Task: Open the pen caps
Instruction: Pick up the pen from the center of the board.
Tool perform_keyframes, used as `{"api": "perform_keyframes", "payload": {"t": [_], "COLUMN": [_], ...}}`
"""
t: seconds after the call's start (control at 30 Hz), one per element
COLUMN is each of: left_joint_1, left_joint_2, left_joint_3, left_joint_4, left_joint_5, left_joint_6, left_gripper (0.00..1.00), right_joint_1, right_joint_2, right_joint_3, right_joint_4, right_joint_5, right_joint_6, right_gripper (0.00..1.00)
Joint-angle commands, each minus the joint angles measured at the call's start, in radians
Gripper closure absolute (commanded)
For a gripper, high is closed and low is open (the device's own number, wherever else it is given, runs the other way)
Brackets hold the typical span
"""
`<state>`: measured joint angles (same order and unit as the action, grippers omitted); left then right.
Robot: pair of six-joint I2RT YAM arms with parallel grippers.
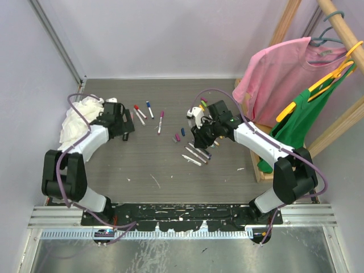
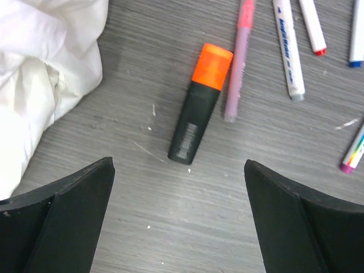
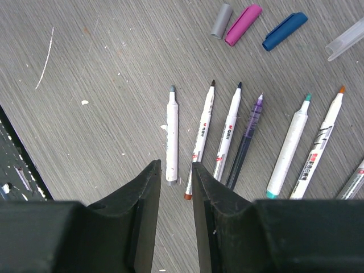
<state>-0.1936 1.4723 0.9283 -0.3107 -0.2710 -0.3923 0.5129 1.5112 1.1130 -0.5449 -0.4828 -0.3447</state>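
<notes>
Left gripper (image 2: 179, 170), lower frame: jaws spread wide, empty. Above it, at centre, the orange cap (image 2: 212, 66) sits on its black highlighter (image 2: 190, 131). A wide closure might also catch the adjacent pink pen (image 2: 239, 57). Right gripper (image 3: 176, 165): jaws narrowly parted, empty. Loose pen caps (image 3: 243, 24) lie upper right.

Clear pen cap (image 3: 346, 44), white rag (image 2: 40, 74): partly off-frame.

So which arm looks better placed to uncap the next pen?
Left, probably. The left claw hangs wide open over the highlighter with its orange cap on. The right claw, barely open, sits above uncapped pens.
</notes>
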Motion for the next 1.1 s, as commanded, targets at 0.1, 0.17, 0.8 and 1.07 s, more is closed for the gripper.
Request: {"api": "perform_keyframes", "payload": {"t": [0.1,0.17,0.8,1.07], "left_joint_1": [0.109,0.128,0.141,0.144], "left_joint_2": [0.192,0.243,0.418,0.424], "left_joint_3": [0.192,0.243,0.357,0.35], "left_joint_4": [-0.1,-0.137,-0.22,-0.22], "left_joint_5": [0.217,0.26,0.224,0.227], "left_joint_6": [0.105,0.112,0.121,0.116], "left_gripper": [0.09,0.15,0.57,0.74], "right_joint_1": [-0.005,-0.007,-0.007,-0.007], "right_joint_2": [-0.031,-0.031,-0.018,-0.023], "right_joint_3": [0.0,0.0,0.001,0.002], "right_joint_4": [0.007,0.007,-0.001,-0.003], "right_joint_5": [-0.039,-0.042,-0.057,-0.075], "right_joint_6": [-0.022,-0.022,-0.03,-0.029], "right_gripper": [0.66,0.66,0.67,0.67]}}
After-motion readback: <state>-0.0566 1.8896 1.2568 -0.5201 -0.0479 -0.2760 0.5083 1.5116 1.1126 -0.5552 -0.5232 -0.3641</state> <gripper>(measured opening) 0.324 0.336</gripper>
